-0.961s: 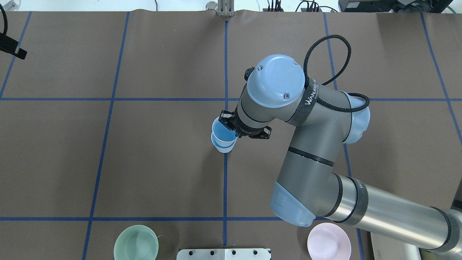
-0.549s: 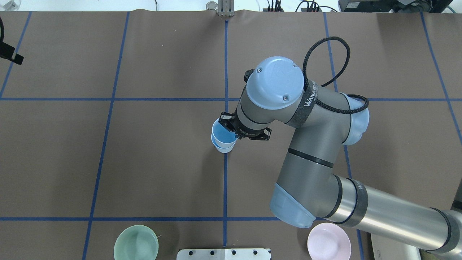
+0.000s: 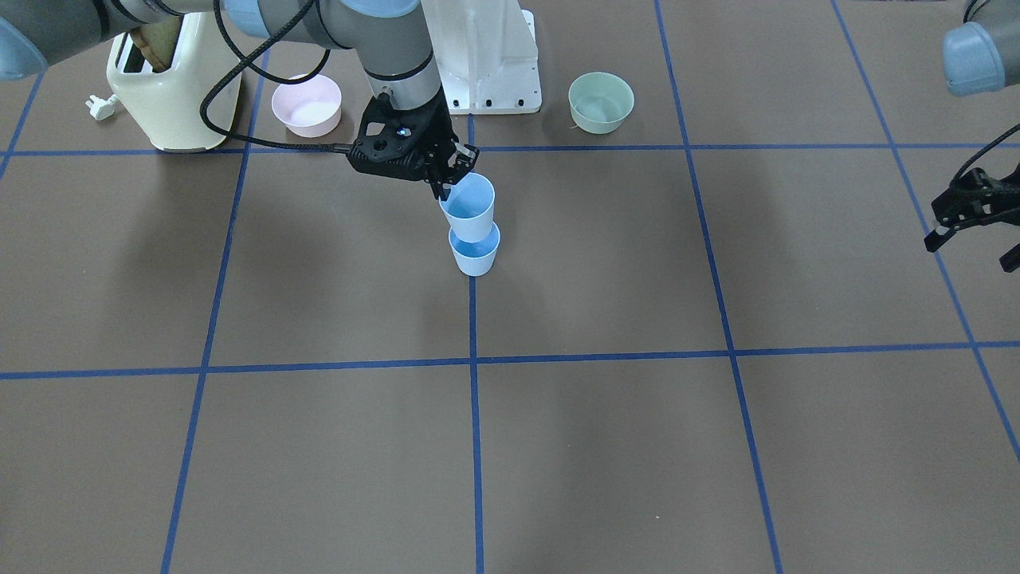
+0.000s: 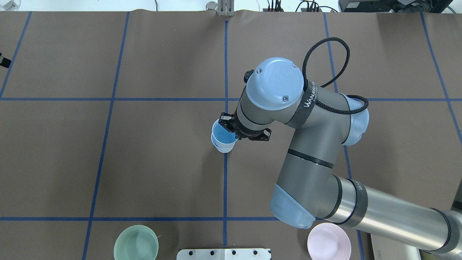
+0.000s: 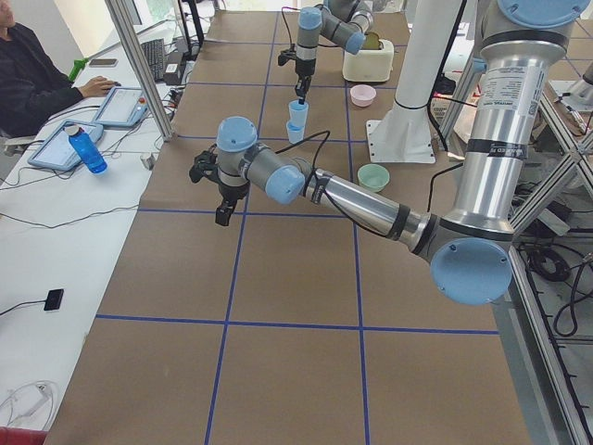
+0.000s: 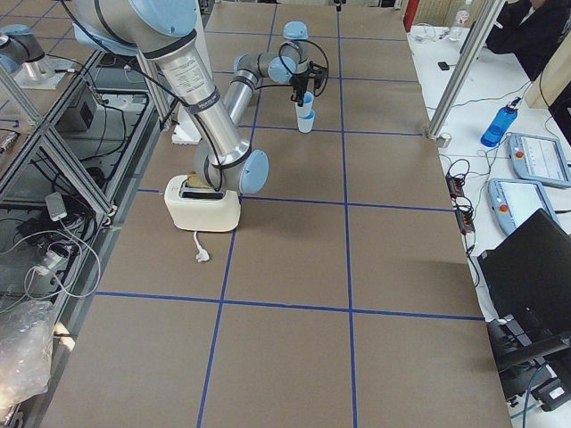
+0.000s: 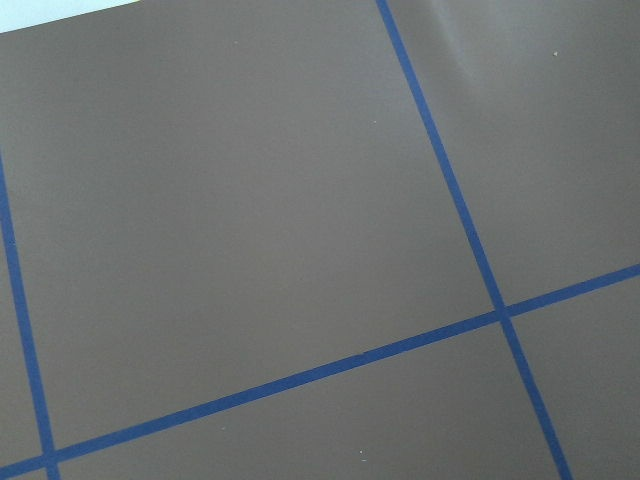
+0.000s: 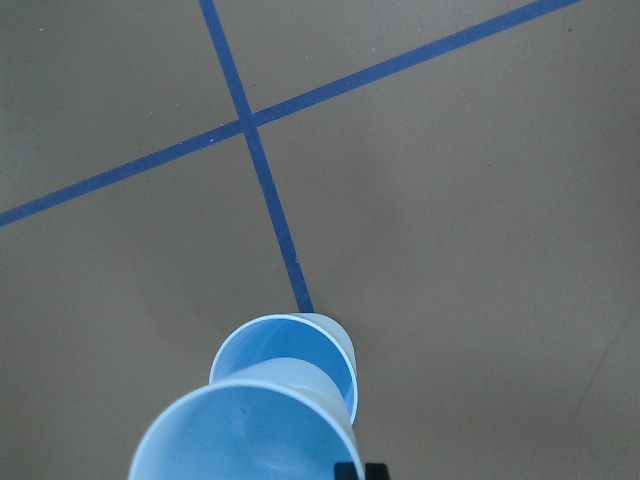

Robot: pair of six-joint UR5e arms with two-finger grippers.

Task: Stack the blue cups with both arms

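Observation:
One blue cup [image 3: 475,253] stands upright on the table's centre line, and it also shows in the overhead view [image 4: 224,148]. My right gripper [image 3: 445,188] is shut on the rim of the second blue cup [image 3: 468,209] and holds it upright directly above, its bottom at the lower cup's mouth. The right wrist view shows the held cup [image 8: 250,430] over the standing cup [image 8: 300,345]. My left gripper [image 3: 974,239] is open and empty, far off at the table's left side; only its tip shows at the overhead view's left edge.
A mint-green bowl [image 4: 136,242] and a pink bowl [image 4: 328,241] sit near the robot's base. A cream toaster [image 3: 163,80] stands beside the pink bowl. The white pedestal base [image 3: 478,56] is behind the cups. Blue tape lines grid the brown mat.
The right gripper has kept the held cup still above the standing cup. The left gripper has slid further left, almost out of the overhead view.

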